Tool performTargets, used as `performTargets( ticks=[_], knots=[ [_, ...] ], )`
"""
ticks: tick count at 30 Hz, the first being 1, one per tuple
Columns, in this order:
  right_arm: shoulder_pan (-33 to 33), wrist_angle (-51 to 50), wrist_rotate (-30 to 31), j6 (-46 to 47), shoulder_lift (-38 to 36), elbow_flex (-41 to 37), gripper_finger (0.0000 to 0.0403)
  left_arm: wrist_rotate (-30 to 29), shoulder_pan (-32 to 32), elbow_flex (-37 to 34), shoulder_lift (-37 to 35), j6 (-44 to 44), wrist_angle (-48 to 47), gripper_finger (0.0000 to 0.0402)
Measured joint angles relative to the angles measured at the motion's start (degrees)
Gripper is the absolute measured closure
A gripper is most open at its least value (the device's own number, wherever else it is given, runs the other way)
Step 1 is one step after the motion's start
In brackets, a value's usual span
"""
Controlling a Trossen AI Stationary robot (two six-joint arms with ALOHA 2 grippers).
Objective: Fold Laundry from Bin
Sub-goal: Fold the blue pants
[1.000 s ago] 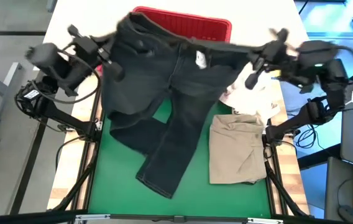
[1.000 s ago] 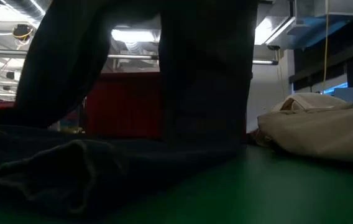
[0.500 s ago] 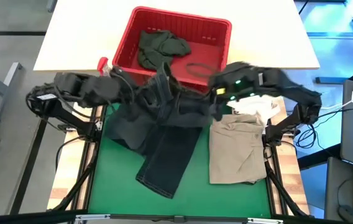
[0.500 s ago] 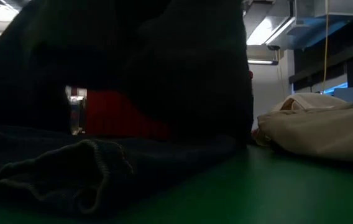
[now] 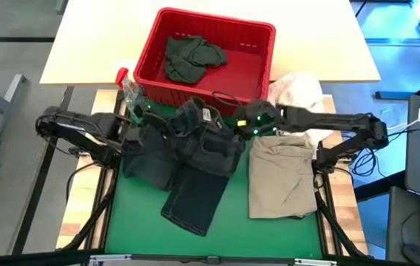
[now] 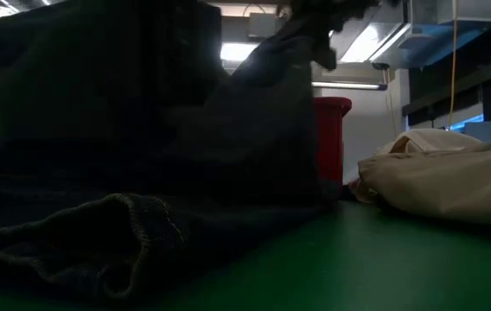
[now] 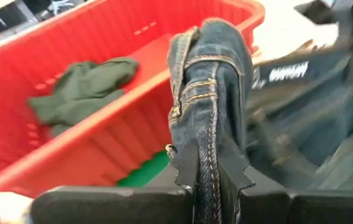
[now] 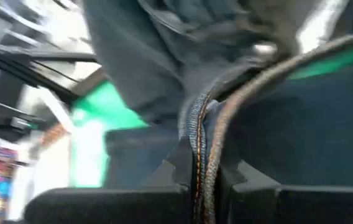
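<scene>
Seen from above, a pair of dark jeans (image 5: 195, 159) lies bunched on the green mat (image 5: 276, 236) at the centre of the table, its waist end held up off the mat toward 12 o'clock just in front of the red basket (image 5: 258, 70) and one leg trailing toward 6 o'clock. The left gripper (image 5: 142, 118) reaches in from 9 o'clock and the right gripper (image 5: 248, 125) from 3 o'clock, both raised well above the mat, each at one side of the waist.

In the left wrist view the left gripper (image 7: 212, 177) is pinched tight on a folded edge of the jeans (image 7: 217, 112), the orange-stitched seam running up between its two dark fingers (image 7: 186, 168). In the right wrist view the right gripper (image 8: 202, 177) is likewise clamped on a stitched edge of the jeans (image 8: 276, 124), the seam passing straight between its fingers (image 8: 179, 165).

The basket stands at 12 o'clock on the white tabletop, with a dark olive garment (image 5: 189, 58) crumpled inside it; the same garment (image 7: 80, 93) shows in the left wrist view. A folded khaki garment (image 5: 282, 177) lies on the mat at 4 o'clock, just beside the jeans. A white cloth bundle (image 5: 299, 92) sits at 2 o'clock, next to the basket's corner. A small spray bottle with a red top (image 5: 123, 80) stands at 10 o'clock by the basket.

From table height the jeans (image 6: 124, 173) fill most of the view, with the khaki garment (image 6: 440, 177) off to one side.
</scene>
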Motion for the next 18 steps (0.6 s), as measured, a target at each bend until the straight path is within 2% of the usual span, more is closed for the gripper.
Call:
performTargets(
  ticks=[3,5,8,12,18],
  knots=[
    [0.46,14.67,-3.92,5.99,0.09,-8.72,0.0384,0.12,-1.58,-3.60,0.00,-0.23,6.84,0.0383],
    [1.34,23.19,-4.22,9.36,0.62,-13.31,0.0384,-0.46,-2.29,-4.61,0.00,1.49,9.02,0.0383],
    [1.56,29.78,-4.08,12.47,0.70,-18.23,0.0383,-4.97,-2.39,-4.34,-0.74,2.17,8.65,0.0383],
    [1.94,36.74,-2.20,13.97,0.48,-21.17,0.0383,-7.73,-2.59,-3.30,-4.67,4.15,13.06,0.0383],
    [1.94,48.72,-2.16,13.98,0.41,-21.25,0.0382,-2.67,-3.01,-5.08,-2.25,5.11,13.70,0.0383]
  ],
)
